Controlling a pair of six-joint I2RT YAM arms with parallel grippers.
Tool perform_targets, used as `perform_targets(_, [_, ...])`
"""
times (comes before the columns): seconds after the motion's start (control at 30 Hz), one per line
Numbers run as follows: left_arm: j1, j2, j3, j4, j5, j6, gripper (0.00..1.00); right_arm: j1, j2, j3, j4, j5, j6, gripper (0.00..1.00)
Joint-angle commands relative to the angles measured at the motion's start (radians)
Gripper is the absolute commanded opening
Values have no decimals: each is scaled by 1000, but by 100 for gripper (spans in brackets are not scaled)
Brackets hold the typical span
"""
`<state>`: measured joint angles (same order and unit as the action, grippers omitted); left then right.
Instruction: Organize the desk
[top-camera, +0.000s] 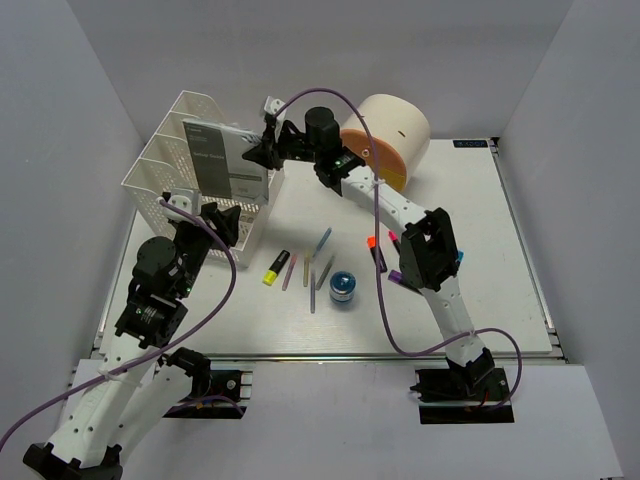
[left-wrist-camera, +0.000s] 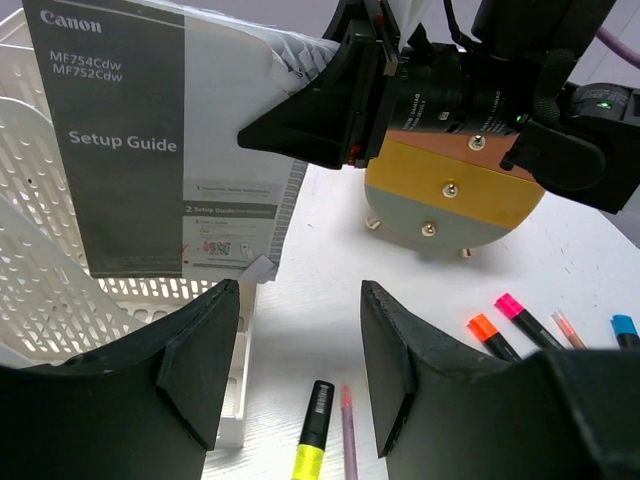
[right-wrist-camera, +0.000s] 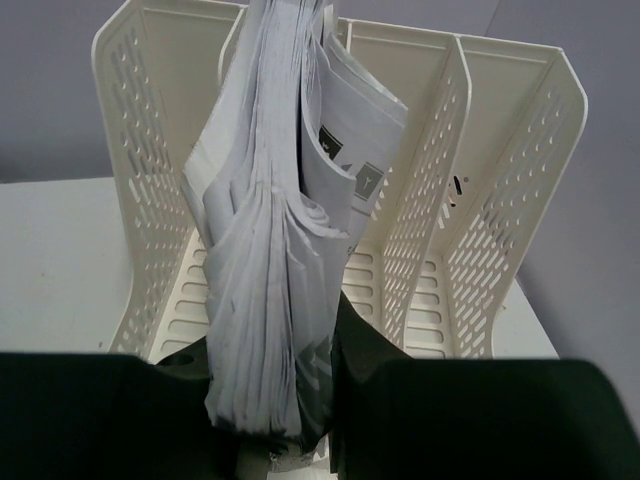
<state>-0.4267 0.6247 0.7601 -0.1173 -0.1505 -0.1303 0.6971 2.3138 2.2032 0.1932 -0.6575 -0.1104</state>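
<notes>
The white desk (top-camera: 470, 220) holds a white mesh file rack (top-camera: 165, 165) at the back left. My right gripper (top-camera: 268, 140) is shut on a grey Setup Guide booklet (top-camera: 228, 160), holding it upright at the rack's near slot; its page edges (right-wrist-camera: 270, 250) fill the right wrist view in front of the rack (right-wrist-camera: 480, 200). The cover (left-wrist-camera: 130, 140) also shows in the left wrist view. My left gripper (top-camera: 222, 222) is open and empty, high over the desk by the rack's front corner, above a yellow highlighter (left-wrist-camera: 315, 435) and a purple pen (left-wrist-camera: 349, 430).
A cream cylindrical drawer unit with an orange front (top-camera: 390, 135) stands behind the right arm. Loose pens and markers (top-camera: 310, 270), a round blue tin (top-camera: 342, 288), and orange and pink markers (top-camera: 380, 250) lie mid-desk. Grey walls enclose three sides.
</notes>
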Motion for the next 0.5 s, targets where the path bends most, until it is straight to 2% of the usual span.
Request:
perform_targets(0.0, [5,-11,-11,22,6,1,62,19,-21,69,259,45,26,0])
perform_targets(0.47, [5,-16,-15,28,26,-5,63,71,38,32,331,105,61,0])
